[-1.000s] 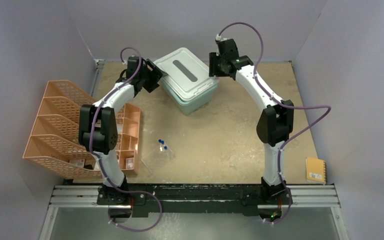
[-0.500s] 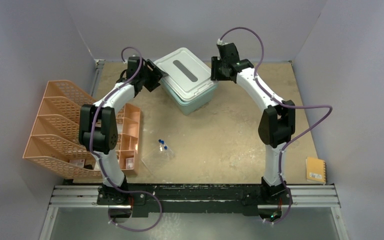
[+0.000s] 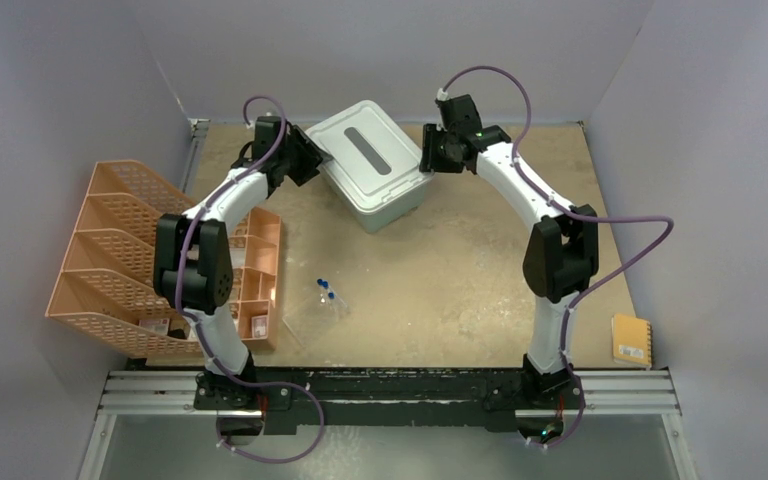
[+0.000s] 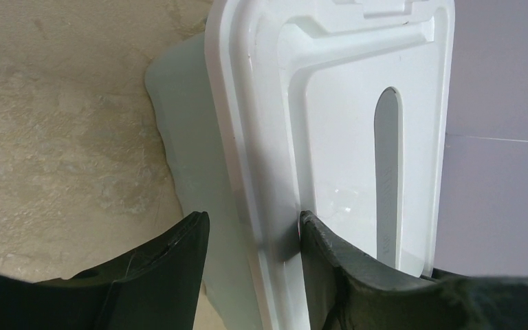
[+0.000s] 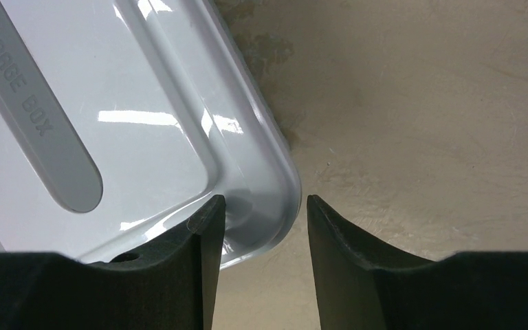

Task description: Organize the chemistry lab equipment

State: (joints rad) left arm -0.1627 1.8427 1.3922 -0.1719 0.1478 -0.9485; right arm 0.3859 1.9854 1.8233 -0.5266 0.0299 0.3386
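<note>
Your blue-capped tubes [image 3: 326,290] lay near the middle of the worktop [image 3: 460,270], at the far end of the clear rack [image 3: 317,316]. Whether they sat in the rack or only touched it, you could not tell from above. The rack stood just right of the orange mesh file organizer [image 3: 110,250]. A few small loose items [image 3: 257,325] rested in the compartments of the organizer's low front tray, too small to name.

Well beyond these, at the far side, stood the plastic bin [image 3: 388,205] under its pale grey lid [image 3: 365,150], and both of your arms reached to it. Your left tool [image 4: 253,223] straddled the lid's rim at its left corner. One of its fingers [image 4: 330,275] lay against the lid's top face, and the other was outside, beside the bin's wall. Your right tool [image 5: 265,206] straddled the right corner the same way, with a sliver of worktop showing between the rim and its outer finger. For the left tool you could not tell whether it had clamped the rim. A small orange notebook [image 3: 628,340] lay apart at the near right edge.
</note>
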